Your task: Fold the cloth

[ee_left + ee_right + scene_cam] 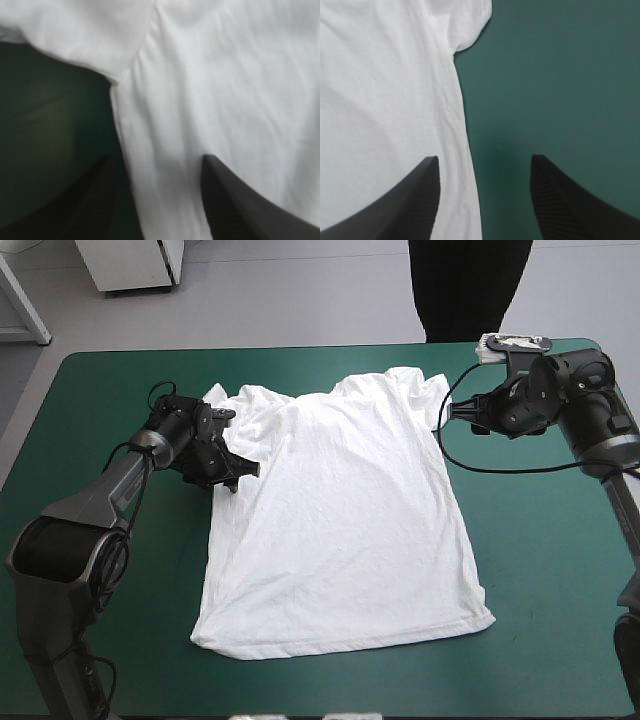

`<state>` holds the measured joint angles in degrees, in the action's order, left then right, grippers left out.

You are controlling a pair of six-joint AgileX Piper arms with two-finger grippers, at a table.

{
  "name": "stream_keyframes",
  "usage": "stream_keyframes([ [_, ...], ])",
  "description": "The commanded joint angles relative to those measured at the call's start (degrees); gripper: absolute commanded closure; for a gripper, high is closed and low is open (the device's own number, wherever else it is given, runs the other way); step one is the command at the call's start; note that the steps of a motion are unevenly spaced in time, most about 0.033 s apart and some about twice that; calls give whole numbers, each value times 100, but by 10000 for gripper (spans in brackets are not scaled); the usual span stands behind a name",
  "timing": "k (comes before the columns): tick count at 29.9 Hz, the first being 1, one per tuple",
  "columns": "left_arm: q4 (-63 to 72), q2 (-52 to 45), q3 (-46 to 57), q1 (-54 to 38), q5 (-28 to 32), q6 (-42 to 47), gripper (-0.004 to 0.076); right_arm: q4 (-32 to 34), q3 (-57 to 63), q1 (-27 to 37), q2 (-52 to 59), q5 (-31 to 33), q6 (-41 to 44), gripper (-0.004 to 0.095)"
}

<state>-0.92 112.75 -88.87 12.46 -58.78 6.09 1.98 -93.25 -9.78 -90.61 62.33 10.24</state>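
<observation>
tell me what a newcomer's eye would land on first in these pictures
The white T-shirt catches the eye first, spread flat in the middle of the teal-green table, with its sleeves toward the far edge. Next come the two open grippers. The left gripper straddles one side edge of the shirt near a sleeve, and the right gripper hovers well above the table near the opposite side edge.

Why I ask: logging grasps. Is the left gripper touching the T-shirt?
Cannot tell: left wrist view shows the left gripper open astride the T-shirt edge, height unclear.
</observation>
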Motion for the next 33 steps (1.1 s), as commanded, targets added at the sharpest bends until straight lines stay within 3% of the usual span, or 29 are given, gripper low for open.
stream_keyframes([
  [1,92,10,-263,-30,-32,55,346,42,-187,36,197,-237,-59,399],
  [6,272,364,-253,-135,-258,55,384,42,-187,36,197,-226,-103,399],
  [8,216,407,-253,-148,-281,67,484,42,-187,36,193,-236,-127,399],
  [11,185,421,-253,-156,-270,93,720,42,-187,36,153,-210,-214,399],
  [20,188,402,-253,-246,-295,119,731,-198,-253,36,-352,-23,-555,399],
  [33,227,388,-253,-246,-253,119,731,-570,-1311,26,-1803,480,-569,399],
])
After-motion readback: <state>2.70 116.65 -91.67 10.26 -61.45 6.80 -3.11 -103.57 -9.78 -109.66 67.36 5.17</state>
